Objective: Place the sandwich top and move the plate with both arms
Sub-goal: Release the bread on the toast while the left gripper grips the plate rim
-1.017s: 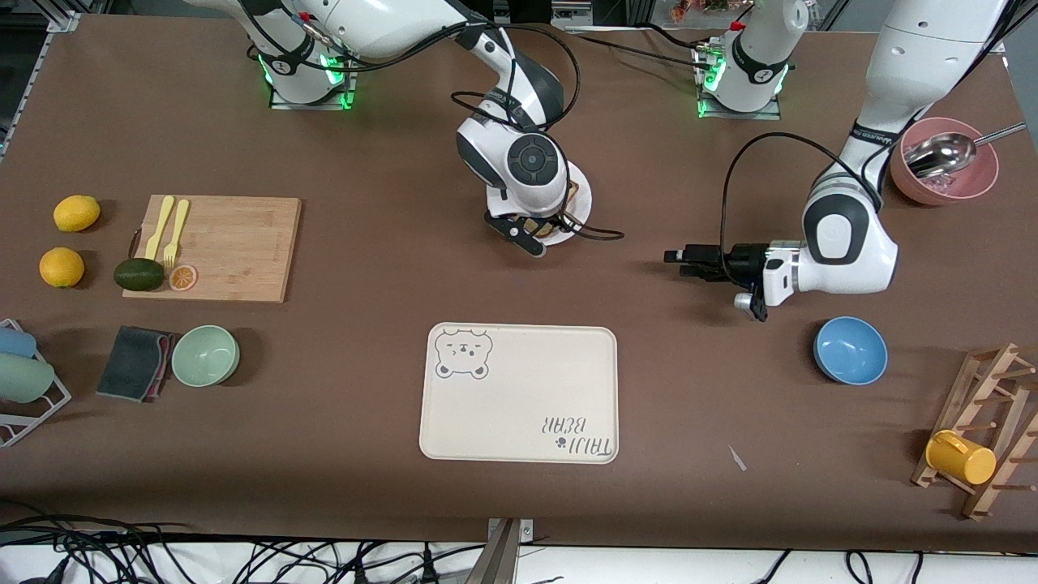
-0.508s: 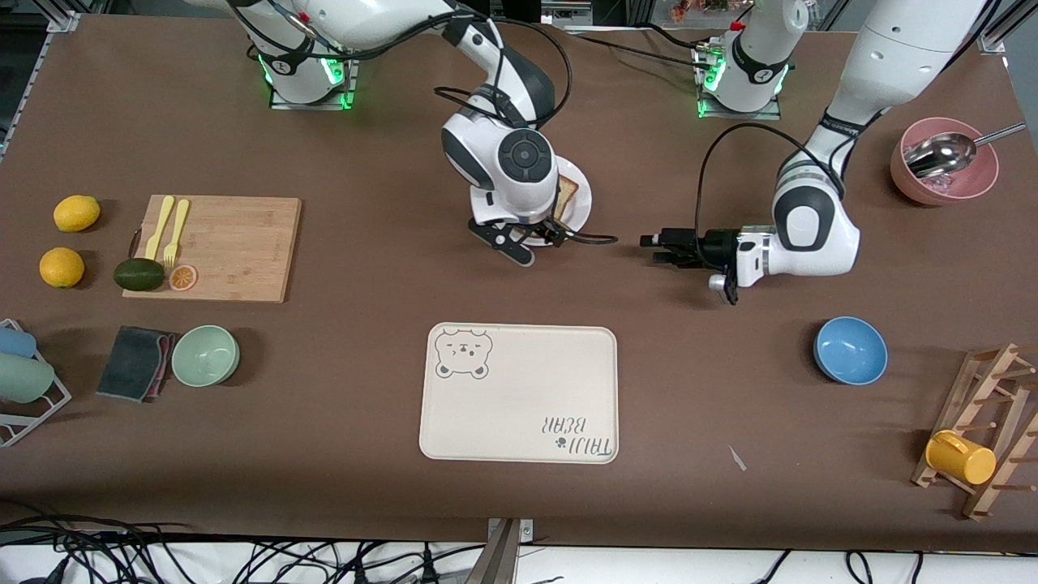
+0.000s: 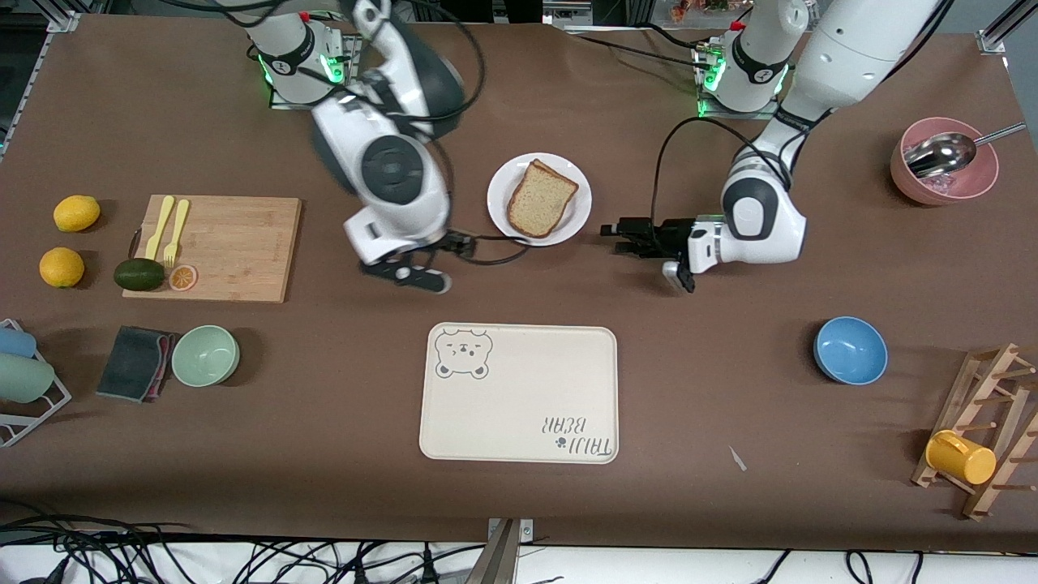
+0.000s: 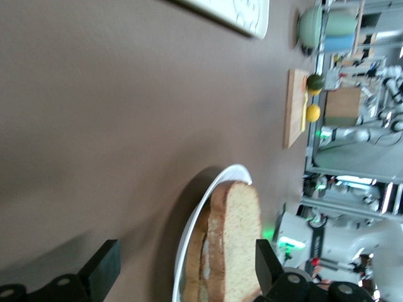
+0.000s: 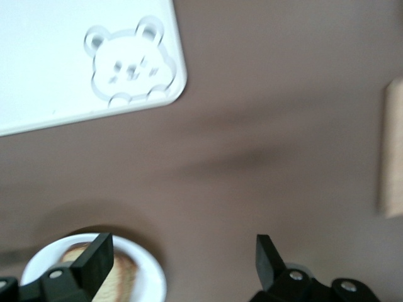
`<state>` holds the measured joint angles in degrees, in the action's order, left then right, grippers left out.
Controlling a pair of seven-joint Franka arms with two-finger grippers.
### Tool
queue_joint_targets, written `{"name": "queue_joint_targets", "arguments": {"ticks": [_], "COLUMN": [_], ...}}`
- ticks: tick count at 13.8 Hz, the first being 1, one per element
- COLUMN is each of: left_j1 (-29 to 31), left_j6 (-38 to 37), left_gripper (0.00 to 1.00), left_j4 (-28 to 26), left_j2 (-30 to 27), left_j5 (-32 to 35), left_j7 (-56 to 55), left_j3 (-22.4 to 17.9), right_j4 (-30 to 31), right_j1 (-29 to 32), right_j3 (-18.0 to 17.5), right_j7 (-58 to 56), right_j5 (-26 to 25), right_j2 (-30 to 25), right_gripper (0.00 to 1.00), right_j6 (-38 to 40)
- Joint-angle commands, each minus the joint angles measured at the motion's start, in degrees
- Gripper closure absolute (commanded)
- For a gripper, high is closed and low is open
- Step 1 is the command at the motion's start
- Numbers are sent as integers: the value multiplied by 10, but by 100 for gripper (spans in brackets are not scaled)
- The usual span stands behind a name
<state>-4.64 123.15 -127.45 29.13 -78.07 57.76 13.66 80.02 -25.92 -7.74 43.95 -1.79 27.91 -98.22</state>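
Observation:
The sandwich top (image 3: pixel 542 197), a tan slice with a brown crust, lies on the white plate (image 3: pixel 499 199) between the two arms' bases. In the left wrist view the slice (image 4: pixel 236 245) tops a stack with a second slice under it on the plate (image 4: pixel 189 251). My left gripper (image 3: pixel 610 235) lies level and open just off the plate's rim, toward the left arm's end; its jaws (image 4: pixel 184 270) are still short of the plate's edge. My right gripper (image 3: pixel 409 274) hangs open over bare table between plate and cutting board. In its own view the right gripper (image 5: pixel 181 258) holds nothing, and the plate (image 5: pixel 148 270) shows beside one finger.
The cream bear-print tray (image 3: pixel 519 393) lies nearer the front camera than the plate. A cutting board (image 3: pixel 235 243) with avocado and fork, two lemons and a green bowl (image 3: pixel 205 354) sit toward the right arm's end. A blue bowl (image 3: pixel 850 349), a pink bowl (image 3: pixel 945 162) and a mug rack (image 3: pixel 985 430) sit toward the left arm's end.
The right gripper opened, left the slice on the plate, rose and swung toward the cutting board. The left gripper moved above the table toward the plate's rim.

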Motion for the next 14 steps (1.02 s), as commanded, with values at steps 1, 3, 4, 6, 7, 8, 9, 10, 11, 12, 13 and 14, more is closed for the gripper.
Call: {"name": "queue_joint_targets", "arguments": {"ticks": [1,3,4,6,7,8,9,10,11,12,13,14], "left_j1": [-39,-45,-47,-48,-49,-49,-49,-49,-48,-47,-46,-43], "left_j6": [25,25,25,25,24,24,24,23,20,19,19,19], "left_gripper": [5,6,13,32,36,39,42,44,44,44,44,45], "left_j4": [-15,-15,-15,-16,-16,-17,-21,-25,-27,-29,-30,-32], "left_j2": [19,29,29,27,27,26,24,22,18,15,13,9], "left_j5": [-65,-74,-74,-74,-74,-74,-74,-74,-74,-74,-74,-74], "left_j7": [94,107,107,107,108,108,108,109,109,108,108,108], "left_j3": [-2,-2,-2,-2,-1,-1,-1,0,0,2,9,11], "right_j4": [8,9,9,9,10,10,10,13,13,12,12,14], "right_j1": [11,12,12,12,12,12,12,12,12,12,12,13], "right_j3": [60,115,143,191,208,225,245,267,286,293,293,288], "right_j7": [-126,-207,-254,-330,-356,-385,-416,-449,-468,-474,-474,-475], "right_j5": [-3,-1,6,7,8,11,27,55,69,72,78,74], "right_j2": [-37,-50,-52,-53,-56,-60,-64,-75,-81,-82,-85,-95], "right_gripper": [0,0,0,0,0,0,0,0,0,0,0,0], "right_j6": [14,30,31,30,30,30,31,35,51,66,68,72]}}
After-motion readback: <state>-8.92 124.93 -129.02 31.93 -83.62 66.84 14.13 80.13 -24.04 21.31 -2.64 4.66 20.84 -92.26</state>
